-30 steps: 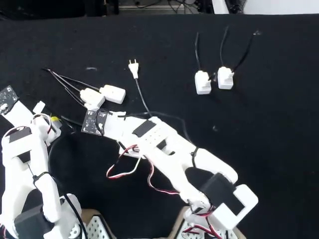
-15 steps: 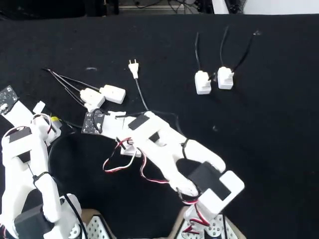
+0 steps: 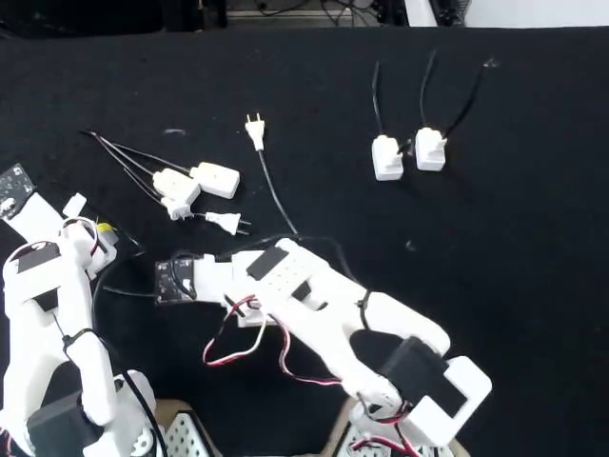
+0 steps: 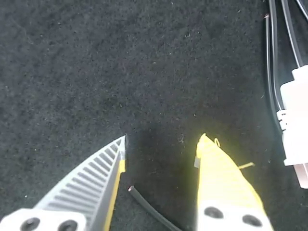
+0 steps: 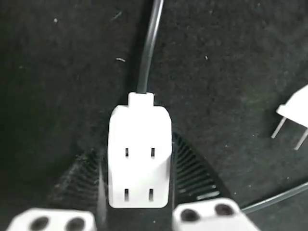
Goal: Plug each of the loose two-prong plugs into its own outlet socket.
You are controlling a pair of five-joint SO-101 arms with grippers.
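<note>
Right wrist view: outlet socket (image 5: 139,161) tight inside right end effector (image 5: 135,147).

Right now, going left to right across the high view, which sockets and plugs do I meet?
First socket, second socket, near loose plug, far loose plug, third socket, fourth socket; the socket in my right gripper is mostly hidden, so omitted.

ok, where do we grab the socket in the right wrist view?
I'd pinch the socket across its long side walls, coming from the end opposite its cord. It lies flat, slots up; the sides are flat and parallel, and the slots stay uncovered.
</note>
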